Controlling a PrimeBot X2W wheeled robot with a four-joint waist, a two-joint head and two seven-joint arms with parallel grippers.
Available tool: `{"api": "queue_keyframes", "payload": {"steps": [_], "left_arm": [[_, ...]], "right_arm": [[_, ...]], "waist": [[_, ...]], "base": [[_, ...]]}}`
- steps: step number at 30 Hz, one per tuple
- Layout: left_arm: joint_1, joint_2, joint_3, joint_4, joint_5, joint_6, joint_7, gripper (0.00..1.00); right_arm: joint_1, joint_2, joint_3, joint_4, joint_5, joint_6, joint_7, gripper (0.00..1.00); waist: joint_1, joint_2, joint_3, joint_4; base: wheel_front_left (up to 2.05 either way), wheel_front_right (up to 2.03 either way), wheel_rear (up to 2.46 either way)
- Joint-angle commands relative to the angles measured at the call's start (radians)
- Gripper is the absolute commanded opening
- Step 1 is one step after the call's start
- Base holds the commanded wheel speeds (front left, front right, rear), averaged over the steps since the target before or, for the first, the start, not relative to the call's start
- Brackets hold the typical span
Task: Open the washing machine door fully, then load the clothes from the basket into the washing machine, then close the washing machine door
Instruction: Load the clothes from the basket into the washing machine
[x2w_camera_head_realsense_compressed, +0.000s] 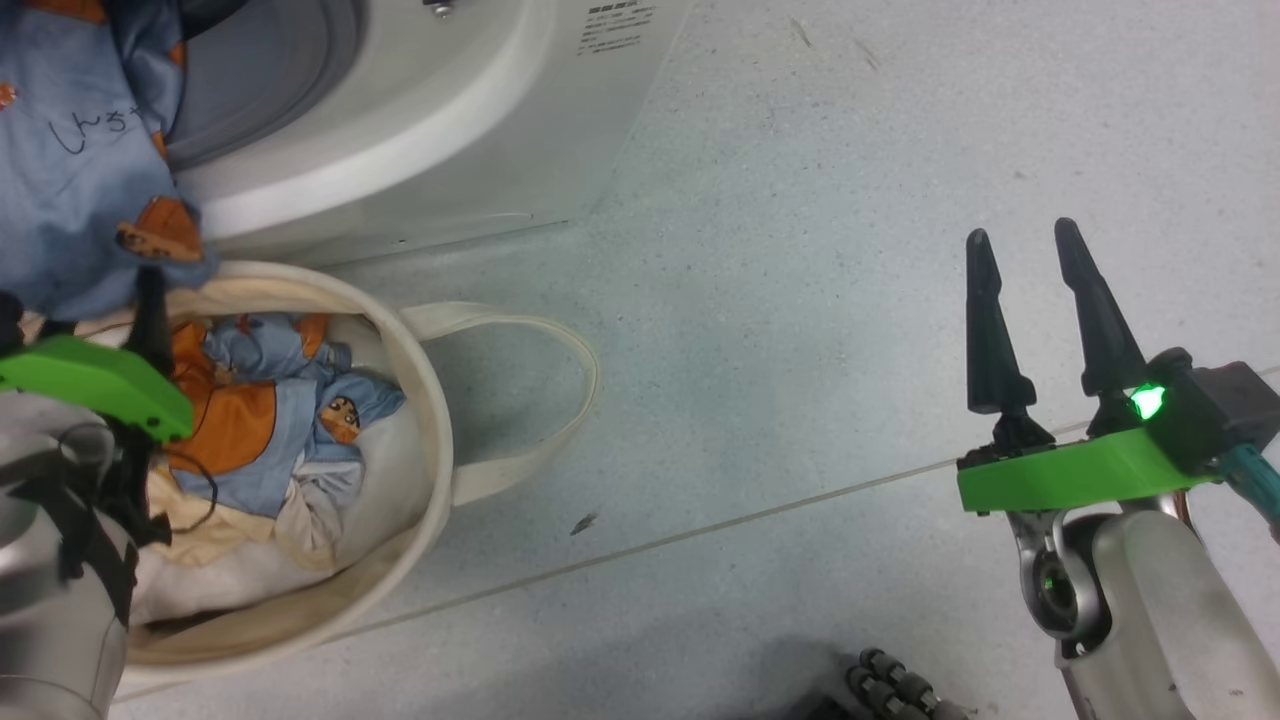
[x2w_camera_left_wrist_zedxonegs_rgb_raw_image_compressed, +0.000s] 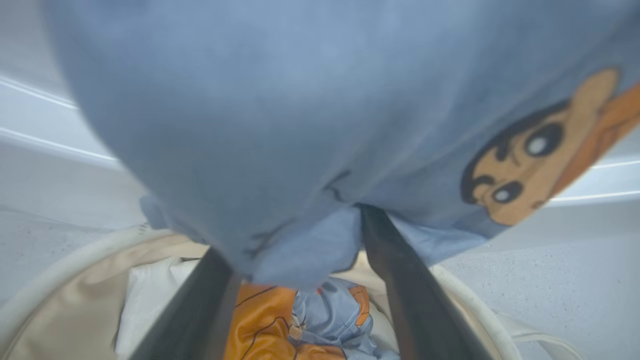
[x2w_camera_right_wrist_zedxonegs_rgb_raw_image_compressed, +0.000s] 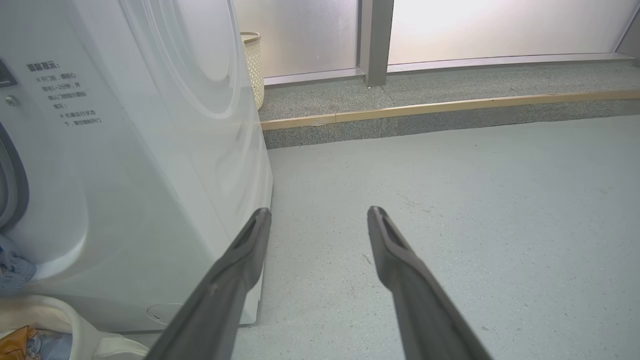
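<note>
One white washing machine (x2w_camera_head_realsense_compressed: 400, 120) at upper left of head view, drum mouth open. Below it the basket (x2w_camera_head_realsense_compressed: 425, 400) stands on the grey floor (x2w_camera_head_realsense_compressed: 800, 300), close to the machine front. Inside, the clothes (x2w_camera_head_realsense_compressed: 250, 430) lie heaped: blue, orange, cream. One blue printed garment (x2w_camera_head_realsense_compressed: 70, 150) hangs before the drum mouth, hem at the basket rim. Left gripper (x2w_camera_left_wrist_zedxonegs_rgb_raw_image_compressed: 295, 225): fingers spread wide, garment draped over the tips, not pinched. Right gripper (x2w_camera_head_realsense_compressed: 1023, 232): fingers apart, empty, above bare floor, well apart from the basket.
</note>
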Motion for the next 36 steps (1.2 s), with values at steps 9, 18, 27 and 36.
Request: {"api": "queue_keyframes", "payload": {"steps": [9, 18, 27, 36], "left_arm": [[0.027, 0.040, 0.081, -0.196, 0.063, 0.015, -0.012, 0.00], [0.109, -0.007, 0.140, -0.397, 0.155, -0.004, -0.012, 0.00], [0.078, -0.028, 0.168, -0.486, 0.192, -0.012, -0.012, 0.00], [-0.113, 0.025, 0.159, -0.365, 0.224, -0.013, -0.012, 0.00]], "right_arm": [[-0.008, 0.006, 0.008, -0.025, -0.004, 0.000, -0.012, 1.00], [-0.015, 0.008, 0.030, 0.010, 0.018, 0.000, -0.012, 1.00], [-0.010, 0.010, 0.040, 0.025, 0.032, 0.000, -0.012, 1.00], [0.002, 0.018, 0.022, -0.004, 0.020, 0.000, -0.012, 1.00]], "waist": [[-0.0001, 0.0000, -0.021, 0.030], [-0.0001, 0.0000, -0.104, 0.074], [-0.0001, 0.0000, -0.127, 0.077], [-0.0001, 0.0000, -0.047, 0.006]], "base": [[0.00, 0.00, 0.00], [0.00, 0.00, 0.00], [0.00, 0.00, 0.00], [0.00, 0.00, 0.00]]}}
